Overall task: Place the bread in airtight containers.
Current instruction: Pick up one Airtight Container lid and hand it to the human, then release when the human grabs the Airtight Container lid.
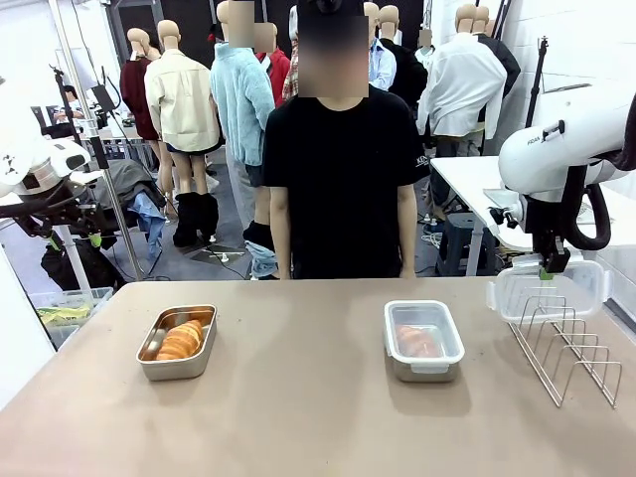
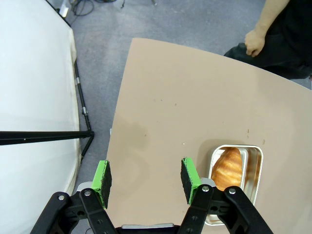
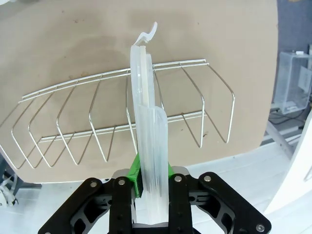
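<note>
The broad tan worktop (image 1: 298, 397) carries everything, with a person in a black shirt (image 1: 343, 169) standing at its far side. Toward the robot's right stands a silver wire rack (image 1: 566, 348) with upright dividers. The right pincer (image 3: 152, 178) is clenched on a translucent clear plastic snap lid (image 3: 146, 112), gripping it edge-on along one long rim; the lid stands upright in the rack, between its dividers. It looks light and fairly stiff but slick, so a firm pinch near the rim's middle should keep it from swinging.

Near the middle sits a small rectangular brushed-steel tin with a clear lid already on (image 1: 424, 340), a golden-brown roll dimly visible through the lid. Toward the robot's left sits a matching open steel tin (image 1: 178, 341) holding a golden-brown ridged oblong bread roll (image 1: 182, 340); it has no lid yet, and the lid in the rack is probably meant for it. The bread is soft and crushable, lying fully inside the tin, so it needs no further handling.

The left pincer (image 2: 146, 180) hangs released, its green pads wide apart over bare worktop just beside the open tin.
</note>
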Motion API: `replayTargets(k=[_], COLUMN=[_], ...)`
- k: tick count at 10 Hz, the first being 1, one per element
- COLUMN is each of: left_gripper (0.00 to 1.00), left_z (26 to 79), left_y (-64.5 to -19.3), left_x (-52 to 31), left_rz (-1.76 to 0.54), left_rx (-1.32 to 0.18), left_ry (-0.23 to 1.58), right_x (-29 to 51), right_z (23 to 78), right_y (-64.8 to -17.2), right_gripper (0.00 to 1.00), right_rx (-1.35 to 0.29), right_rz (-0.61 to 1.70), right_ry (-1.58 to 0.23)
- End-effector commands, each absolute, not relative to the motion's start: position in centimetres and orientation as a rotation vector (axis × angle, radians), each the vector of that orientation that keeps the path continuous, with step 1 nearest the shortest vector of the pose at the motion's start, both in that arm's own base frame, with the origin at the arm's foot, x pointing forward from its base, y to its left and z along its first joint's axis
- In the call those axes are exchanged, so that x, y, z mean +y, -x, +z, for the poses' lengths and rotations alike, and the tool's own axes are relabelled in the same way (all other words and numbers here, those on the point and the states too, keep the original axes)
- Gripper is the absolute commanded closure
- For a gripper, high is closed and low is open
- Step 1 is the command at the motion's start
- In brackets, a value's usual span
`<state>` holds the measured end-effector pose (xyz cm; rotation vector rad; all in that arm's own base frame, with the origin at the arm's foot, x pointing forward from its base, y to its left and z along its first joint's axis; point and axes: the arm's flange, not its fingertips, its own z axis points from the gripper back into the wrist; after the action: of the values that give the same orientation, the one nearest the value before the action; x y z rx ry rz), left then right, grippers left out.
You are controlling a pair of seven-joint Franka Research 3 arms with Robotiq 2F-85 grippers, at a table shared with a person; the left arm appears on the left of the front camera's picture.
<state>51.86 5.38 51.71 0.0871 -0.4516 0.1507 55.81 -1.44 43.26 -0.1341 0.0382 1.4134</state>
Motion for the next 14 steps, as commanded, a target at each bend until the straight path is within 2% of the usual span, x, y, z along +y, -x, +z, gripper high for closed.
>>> replayTargets(k=[1, 6, 10, 12, 14], left_gripper=[0.25, 0.25, 0.25, 0.25, 0.25], left_z=[51.9, 51.9, 51.9, 51.9, 51.9], left_y=[-51.8, -51.8, -51.8, -51.8, -51.8], left_x=[5.4, 5.4, 5.4, 5.4, 5.4], left_rz=[0.152, 0.152, 0.152, 0.152, 0.152], left_rx=[-0.455, -0.455, -0.455, -0.455, -0.455], left_ry=[-0.088, -0.088, -0.088, -0.088, -0.088], right_x=[-1.4, -1.4, -1.9, -1.9, -2.1], right_z=[43.3, 43.3, 51.1, 54.5, 58.8], right_y=[-55.8, -55.8, -56.2, -56.9, -58.0], right_gripper=[1.0, 1.0, 1.0, 1.0, 1.0], right_rx=[0.037, 0.038, -0.064, -0.022, -0.099], right_rz=[1.42, 1.414, 1.34, 1.355, 1.31], right_ry=[0.134, 0.134, 0.196, 0.135, 0.044])
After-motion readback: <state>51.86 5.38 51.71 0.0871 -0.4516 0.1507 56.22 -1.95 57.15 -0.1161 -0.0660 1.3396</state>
